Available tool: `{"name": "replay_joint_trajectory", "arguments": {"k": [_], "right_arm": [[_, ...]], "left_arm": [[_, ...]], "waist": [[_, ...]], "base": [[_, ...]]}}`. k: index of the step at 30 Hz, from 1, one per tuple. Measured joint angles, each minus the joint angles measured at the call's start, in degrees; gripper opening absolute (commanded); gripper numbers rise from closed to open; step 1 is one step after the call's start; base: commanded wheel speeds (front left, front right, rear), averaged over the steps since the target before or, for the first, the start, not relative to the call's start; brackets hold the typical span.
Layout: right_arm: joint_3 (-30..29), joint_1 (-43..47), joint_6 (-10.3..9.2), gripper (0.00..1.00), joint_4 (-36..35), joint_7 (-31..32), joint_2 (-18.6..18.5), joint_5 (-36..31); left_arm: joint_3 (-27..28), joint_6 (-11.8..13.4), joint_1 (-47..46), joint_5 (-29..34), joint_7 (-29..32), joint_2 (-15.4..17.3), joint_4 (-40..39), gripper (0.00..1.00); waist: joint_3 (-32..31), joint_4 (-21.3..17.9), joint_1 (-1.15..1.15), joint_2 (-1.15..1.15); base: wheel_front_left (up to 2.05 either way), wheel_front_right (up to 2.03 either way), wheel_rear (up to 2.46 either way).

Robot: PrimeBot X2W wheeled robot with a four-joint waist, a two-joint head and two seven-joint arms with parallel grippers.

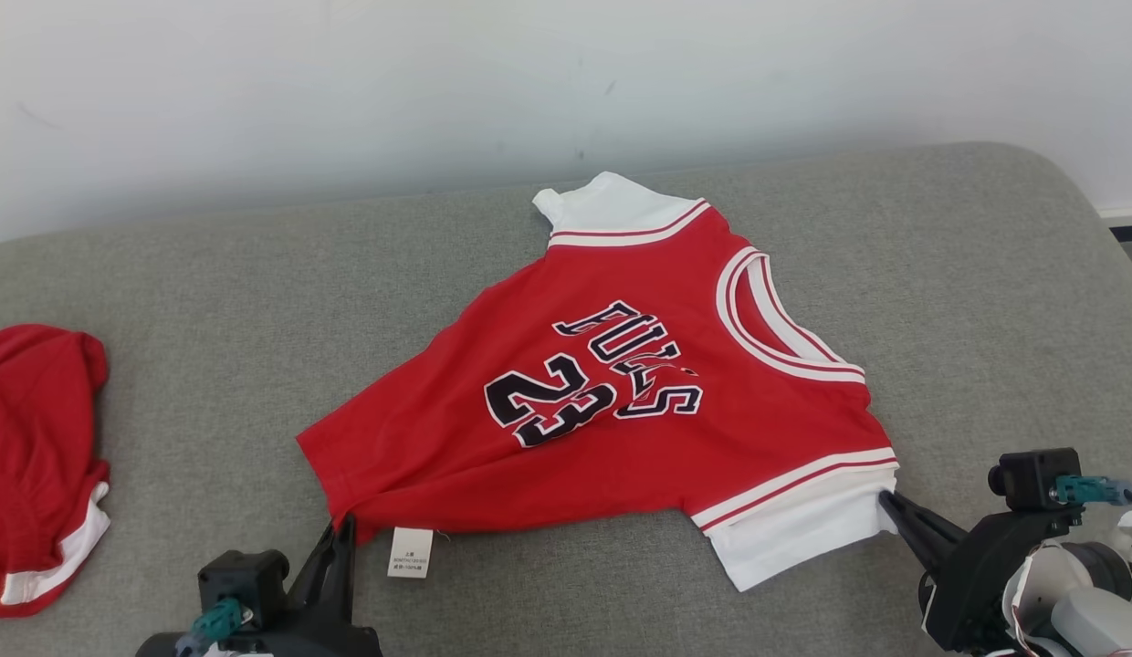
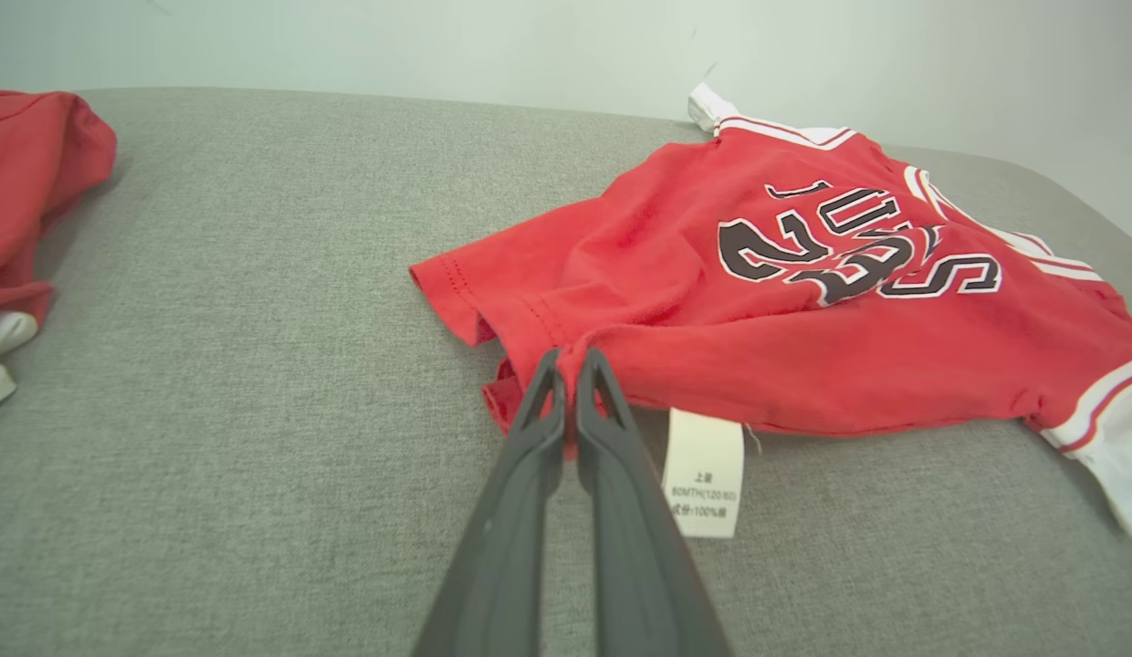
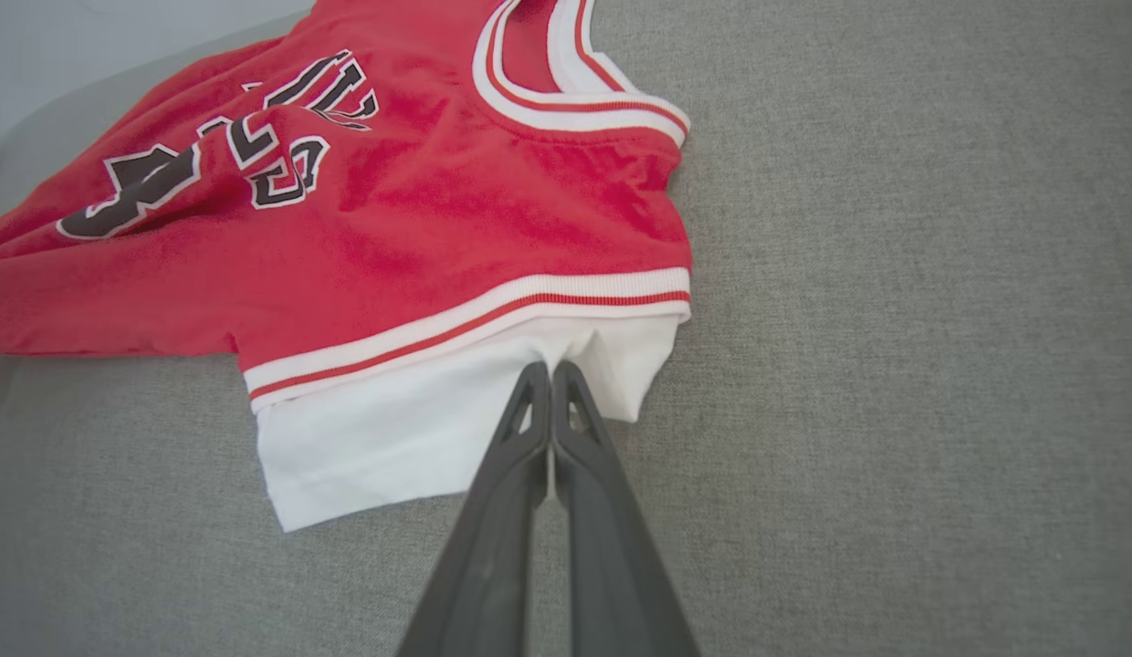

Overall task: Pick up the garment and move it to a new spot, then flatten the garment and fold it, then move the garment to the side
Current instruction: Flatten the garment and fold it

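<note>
The garment (image 1: 621,392) is a red jersey with white sleeves, white-and-red trim and black "23" lettering, lying rumpled on the grey cushion. My left gripper (image 1: 345,522) is shut on the red hem corner near the white care label (image 1: 410,552); in the left wrist view the garment (image 2: 803,301) has its fabric pinched between the tips of my left gripper (image 2: 571,358). My right gripper (image 1: 887,498) is shut on the white sleeve edge at the jersey's near right; in the right wrist view the garment (image 3: 420,228) has that sleeve bunched at the tips of my right gripper (image 3: 551,370).
A second red garment (image 1: 36,465) with white trim lies heaped at the cushion's left edge, also seen as the second red garment (image 2: 32,182). The grey cushion (image 1: 986,301) runs back to a pale wall (image 1: 347,91) and rounds off at the right.
</note>
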Motion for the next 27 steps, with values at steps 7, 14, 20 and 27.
{"name": "replay_joint_trajectory", "arguments": {"k": [7, 14, 20, 27], "right_arm": [[0.03, 0.77, 0.99, 0.00, -1.36, 0.23, 0.15, 1.07], [3.02, -11.06, 3.35, 0.00, -0.66, 10.17, 1.35, 0.47], [-0.03, -37.73, 2.30, 0.00, 6.83, 20.25, 6.35, -0.15], [-12.41, -65.43, -2.57, 0.00, 14.45, 7.16, 9.38, -9.32]], "left_arm": [[-0.02, -0.87, 1.05, -1.21, -0.35, -0.01, -0.76, 0.00], [-0.82, -10.77, -8.95, -7.98, 6.54, 2.30, 1.42, 0.00], [4.58, -13.39, -32.39, -19.54, 18.42, 3.09, 8.02, 0.00], [12.98, -12.63, -63.39, -18.36, 14.80, 1.55, 7.84, 0.00]], "waist": [[0.33, -0.63, 0.00, 0.00], [2.47, -1.36, 0.00, 0.00], [6.22, -2.19, 0.01, 0.01], [11.59, -3.04, 0.00, 0.00]], "base": [[0.00, 0.00, 0.00], [0.00, 0.00, 0.00], [0.00, 0.00, 0.00], [0.00, 0.00, 0.00]]}}
